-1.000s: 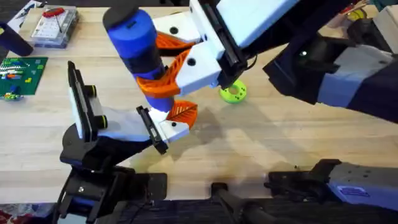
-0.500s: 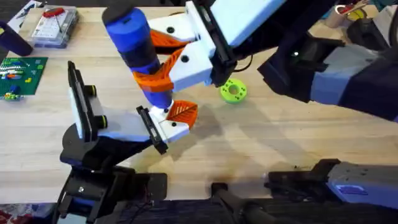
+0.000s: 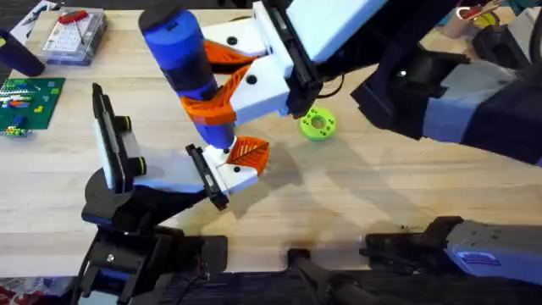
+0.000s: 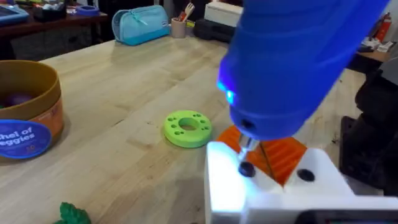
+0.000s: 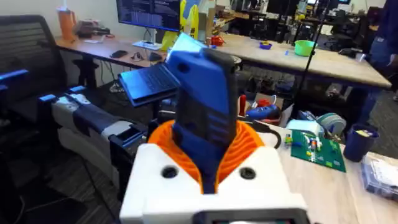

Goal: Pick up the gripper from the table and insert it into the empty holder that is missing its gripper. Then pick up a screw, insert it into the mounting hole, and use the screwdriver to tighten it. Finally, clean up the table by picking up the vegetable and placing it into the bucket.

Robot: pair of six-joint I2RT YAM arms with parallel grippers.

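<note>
Above the wooden table [image 3: 381, 195], right hand [image 3: 222, 100] clamps the upright screwdriver [image 3: 186, 68], tip down.

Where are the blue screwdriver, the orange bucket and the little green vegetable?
screwdriver [image 3: 188, 63]: overhead view, on its blue body.
bucket [image 4: 28, 121]: left wrist view, on its orange side wall.
vegetable [image 4: 73, 214]: left wrist view, on its leafy green top.

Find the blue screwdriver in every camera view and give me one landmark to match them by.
Overhead: the screwdriver stands upper left of centre, tip down.
Left wrist: it looms large at upper right, tip on a screw.
Right wrist: centre, clamped between orange pads.
Shared landmark: the right gripper's orange pads.
</note>
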